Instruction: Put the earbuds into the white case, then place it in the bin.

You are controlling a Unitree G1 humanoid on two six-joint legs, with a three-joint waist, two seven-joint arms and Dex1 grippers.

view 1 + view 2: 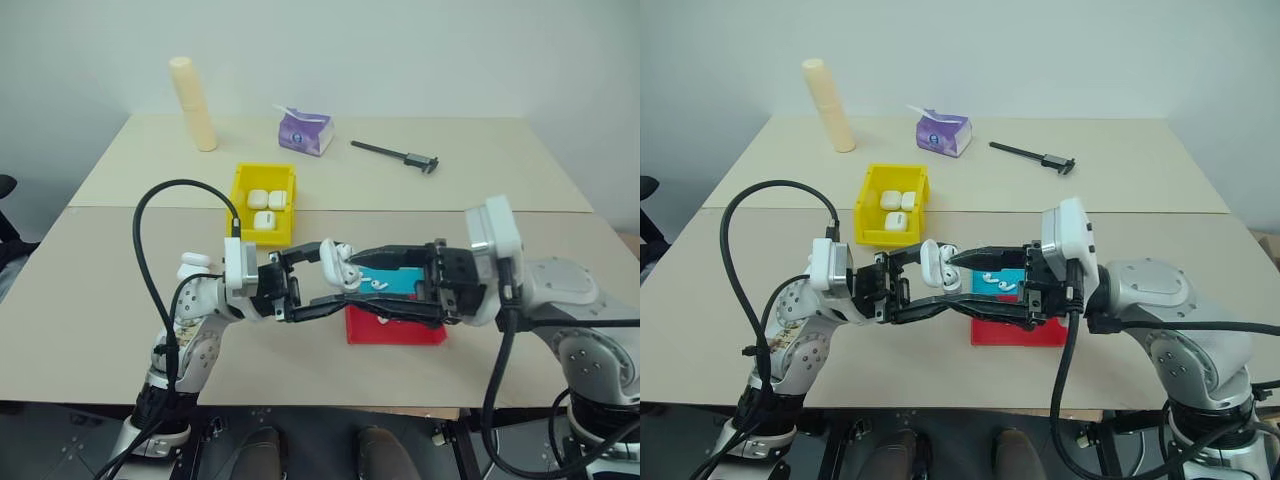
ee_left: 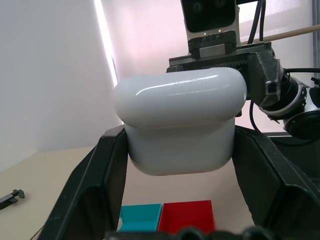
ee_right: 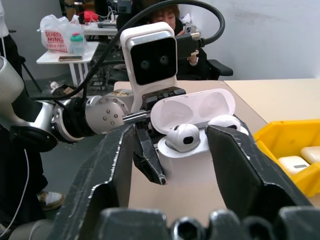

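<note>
While left end effector [image 1: 932,283] clasps white case [image 1: 934,265], two earbuds [image 3: 184,137] seated, right end effector [image 1: 965,284] released.

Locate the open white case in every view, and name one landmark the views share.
Left eye view: white case centre, between both arms.
Right eye view: centre-left.
Left wrist view: large, centre, clamped between the left fingers.
Right wrist view: centre, lid open, earbuds seated.
Shared landmark: red tray.
</note>
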